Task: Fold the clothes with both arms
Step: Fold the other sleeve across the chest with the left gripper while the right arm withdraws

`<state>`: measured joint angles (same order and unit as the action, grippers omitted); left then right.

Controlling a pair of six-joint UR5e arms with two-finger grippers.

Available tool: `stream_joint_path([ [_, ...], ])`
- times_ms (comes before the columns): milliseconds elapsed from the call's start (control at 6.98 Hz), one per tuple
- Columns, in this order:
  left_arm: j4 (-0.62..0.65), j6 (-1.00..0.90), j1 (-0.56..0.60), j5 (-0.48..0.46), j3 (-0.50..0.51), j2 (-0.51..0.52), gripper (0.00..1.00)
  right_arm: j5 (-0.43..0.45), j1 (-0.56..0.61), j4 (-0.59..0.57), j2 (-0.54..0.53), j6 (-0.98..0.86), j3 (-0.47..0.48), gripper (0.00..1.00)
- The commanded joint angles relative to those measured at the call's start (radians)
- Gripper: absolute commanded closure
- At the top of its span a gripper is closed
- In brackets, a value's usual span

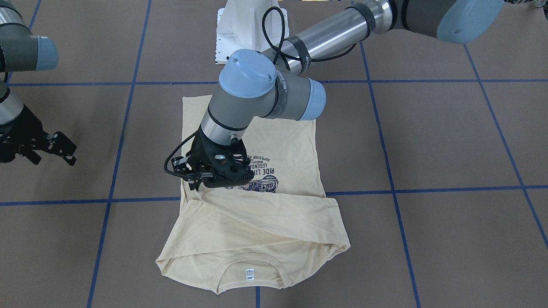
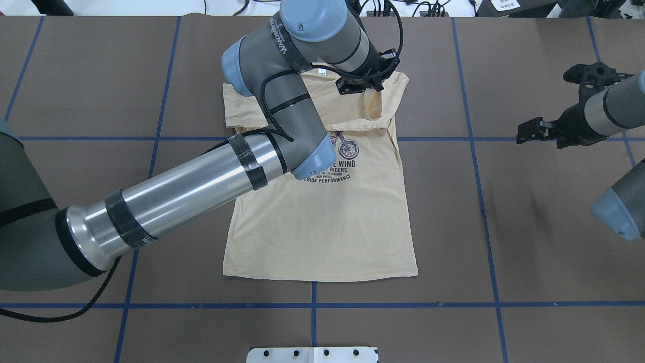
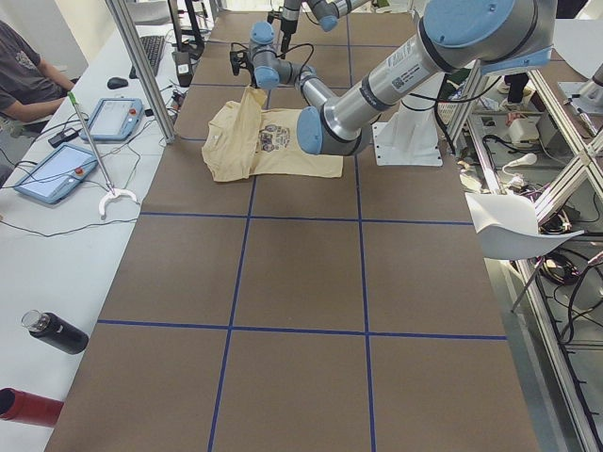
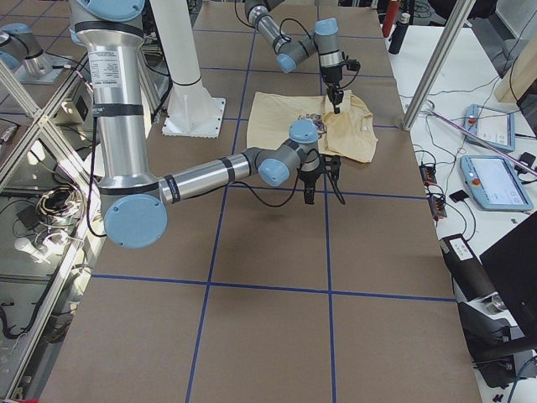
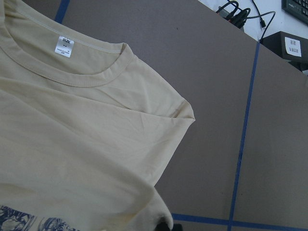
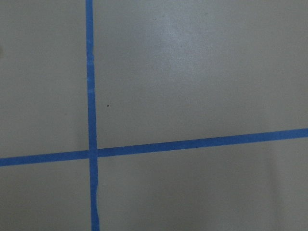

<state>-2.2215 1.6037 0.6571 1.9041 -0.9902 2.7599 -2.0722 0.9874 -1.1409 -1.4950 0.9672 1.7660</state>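
As I am working outward from the robot's base, the T-shirt [image 2: 322, 227] is lying flat on the desk [image 2: 504, 227] with its hem nearest the base and the navy print [image 2: 338, 160] facing up. Past the print, the shoulder end is lying doubled over in a loose diagonal fold. The left arm is reaching across the chest, and the left pincer [image 2: 370, 83] is hanging over that fold. A strip of cloth is rising up to it, so I am judging it clamped on the T-shirt, though the fingertips are mostly hidden. Farthest out, the collar with its white neck label [image 1: 249, 273] is resting on the desk. The right pincer [image 1: 67, 153] is hovering well off to the side over bare desk and blue tape [image 6: 91, 96], its fingers apart and holding nothing. What is worrying me: with one pinch point only, any pull is likely dragging the whole thin garment askew, or the cloth is slipping free. The left elbow, sitting over the print, is well above the flat part, not touching it.
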Motion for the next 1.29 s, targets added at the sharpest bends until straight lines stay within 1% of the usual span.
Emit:
stream_joint_path([
  [0,-0.1,0.068,-0.042,-0.127,0.117,0.048,1.0,0.003,-0.001,0.0,0.002,-0.001,-0.002,0.0],
  [143,-0.106,0.073,-0.048,-0.132,0.131,0.053,1.0,0.003,-0.001,0.001,0.005,0.001,-0.006,0.0],
  [430,-0.115,0.107,-0.071,-0.14,0.212,0.127,1.0,0.0,-0.003,0.001,0.004,-0.001,-0.008,0.0],
  [573,-0.122,0.107,-0.076,-0.14,0.217,0.126,0.86,-0.002,-0.001,0.001,0.004,0.001,-0.007,0.0],
  [716,-0.127,0.107,-0.076,-0.14,0.216,0.127,0.35,0.0,-0.003,0.001,0.016,0.017,-0.003,0.0],
  [860,-0.127,0.11,-0.071,-0.14,0.216,0.126,0.28,0.0,-0.007,0.001,0.028,0.04,0.001,0.0],
  [1003,-0.127,0.117,-0.059,-0.139,0.209,0.124,0.22,-0.002,-0.024,0.003,0.036,0.132,0.01,0.0],
  [1146,-0.123,0.11,-0.035,-0.117,0.178,0.116,0.15,0.003,-0.091,0.003,0.068,0.268,0.03,0.0],
])
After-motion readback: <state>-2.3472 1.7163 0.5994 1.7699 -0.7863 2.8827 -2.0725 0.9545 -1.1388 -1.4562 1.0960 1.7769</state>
